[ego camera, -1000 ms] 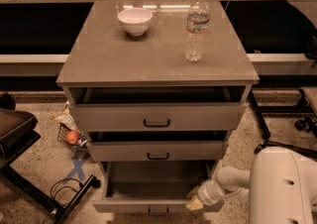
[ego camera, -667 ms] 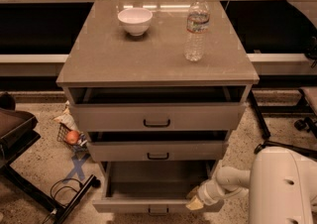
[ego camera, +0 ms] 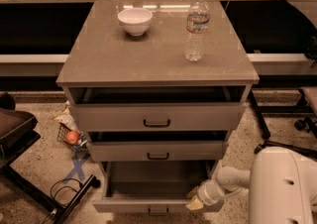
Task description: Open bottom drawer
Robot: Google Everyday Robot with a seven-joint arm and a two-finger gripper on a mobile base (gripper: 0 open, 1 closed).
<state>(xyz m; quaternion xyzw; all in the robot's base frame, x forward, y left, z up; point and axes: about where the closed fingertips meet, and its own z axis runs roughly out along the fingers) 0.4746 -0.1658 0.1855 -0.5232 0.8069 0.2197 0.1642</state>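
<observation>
The bottom drawer [ego camera: 148, 188] of the grey-beige cabinet is pulled well out, its inside bare. Its black bar handle [ego camera: 157, 211] shows at the lower edge of the view. My gripper [ego camera: 196, 201] is at the drawer's front right corner, low in the view, at the end of my white arm [ego camera: 225, 181]. It touches or nearly touches the drawer's front edge. The middle drawer [ego camera: 157, 150] and top drawer [ego camera: 157, 117] above it stand slightly out, each with a black handle.
A white bowl [ego camera: 134, 21] and a clear water bottle [ego camera: 197, 28] stand on the cabinet top [ego camera: 124, 59]. On the floor at left are a wire basket with an orange fruit [ego camera: 72, 137], blue tape and a black chair base [ego camera: 29, 183]. My white body [ego camera: 285, 188] fills the lower right.
</observation>
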